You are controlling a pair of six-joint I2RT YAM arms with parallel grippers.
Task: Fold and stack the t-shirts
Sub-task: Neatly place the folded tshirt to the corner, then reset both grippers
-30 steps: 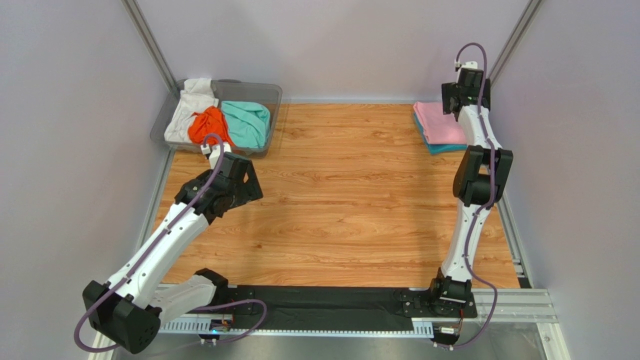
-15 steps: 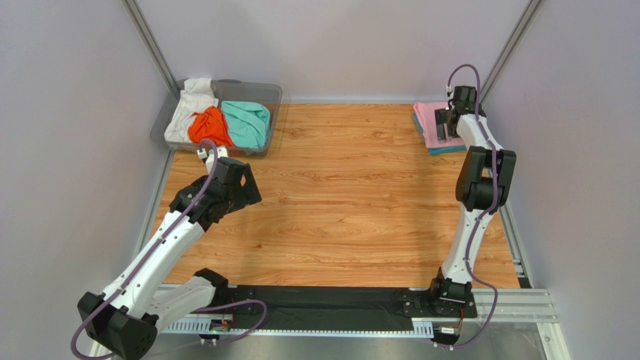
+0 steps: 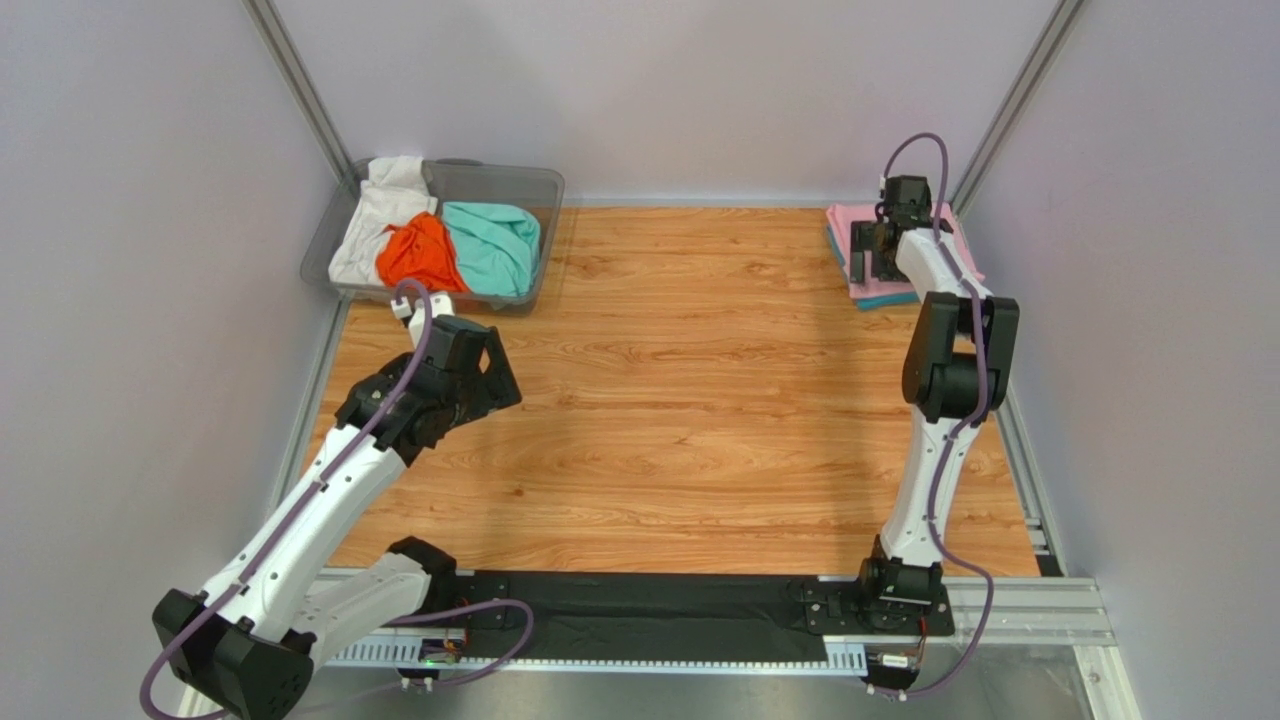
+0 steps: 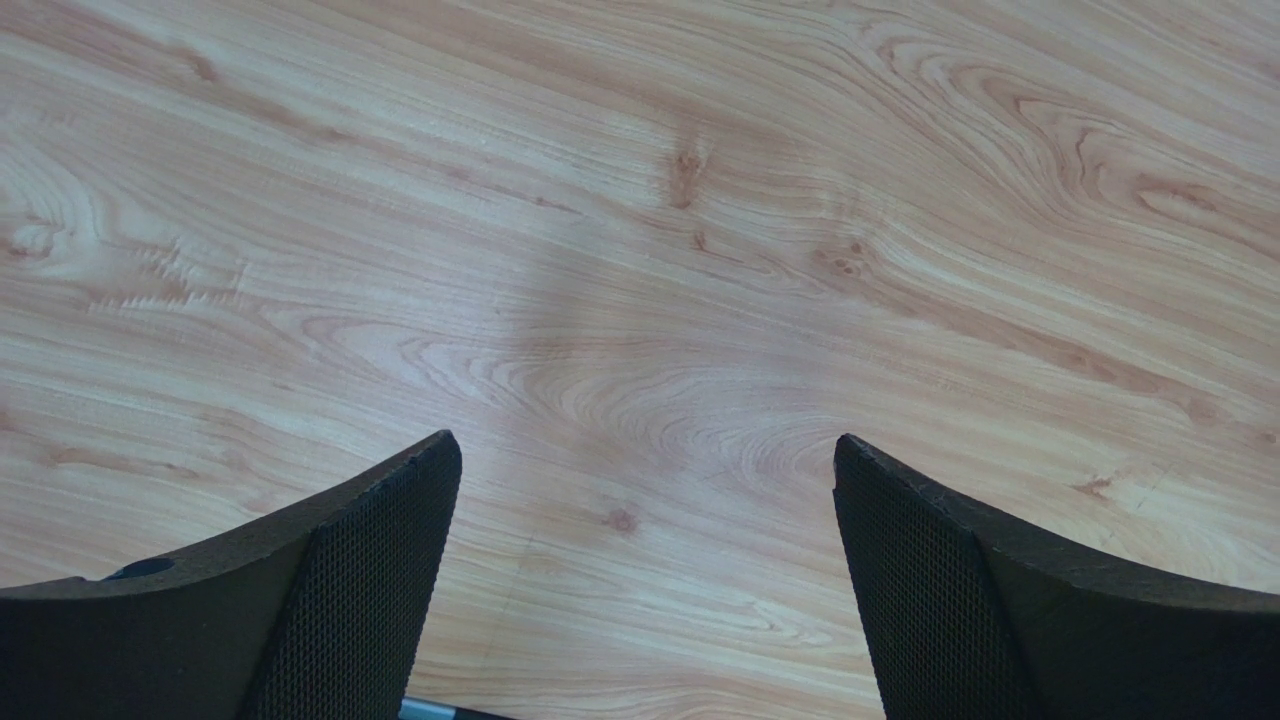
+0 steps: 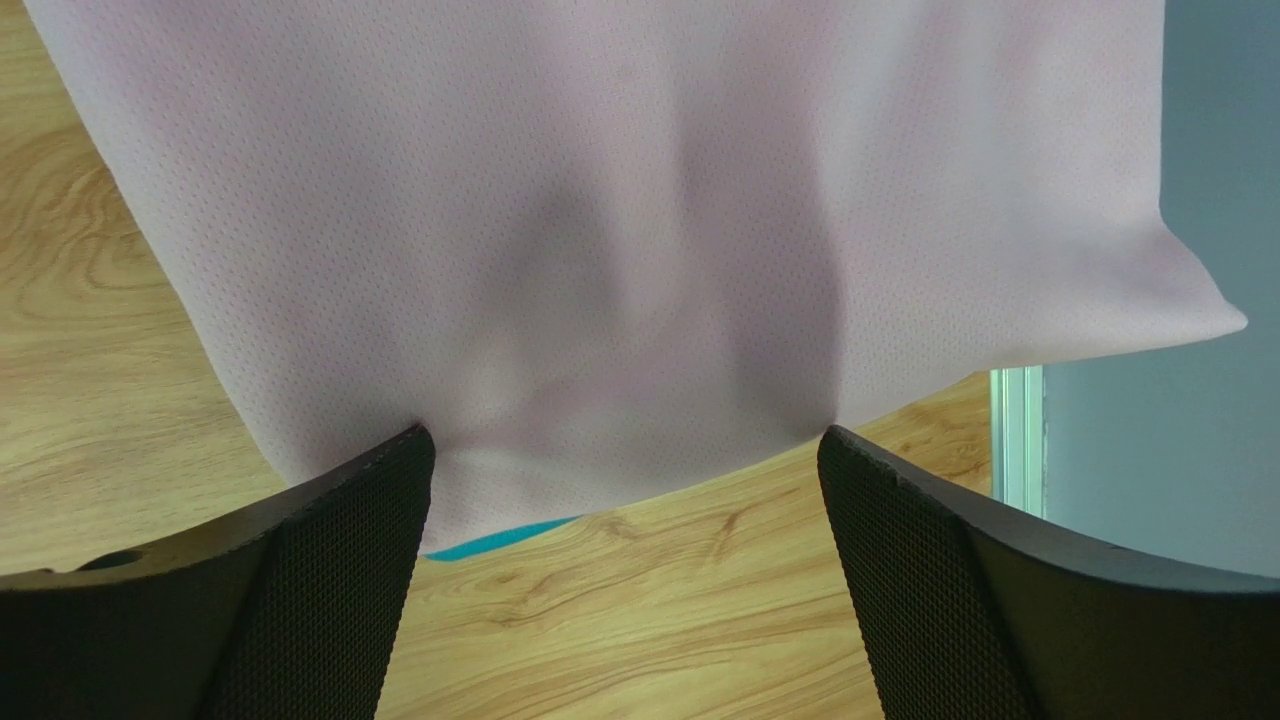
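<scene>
A folded light pink t-shirt (image 3: 843, 234) lies on a teal-blue t-shirt (image 3: 887, 300) at the table's back right. My right gripper (image 3: 867, 258) hangs over this stack, open and empty. In the right wrist view (image 5: 624, 495) its jaws stand wide apart at the near edge of the pink t-shirt (image 5: 631, 225), with a sliver of the teal-blue t-shirt (image 5: 489, 543) showing beneath. White (image 3: 376, 210), orange (image 3: 418, 252) and mint-green (image 3: 493, 243) t-shirts lie crumpled in a bin at the back left. My left gripper (image 4: 643, 495) is open and empty over bare wood.
The clear plastic bin (image 3: 538, 183) stands in the back left corner. Grey walls and metal posts close in the table on three sides. A metal rail (image 5: 1017, 435) runs along the table's right edge, beside the stack.
My right gripper has swung from behind the stack down and forward, over the pink t-shirt. My left arm has shifted slightly toward me.
</scene>
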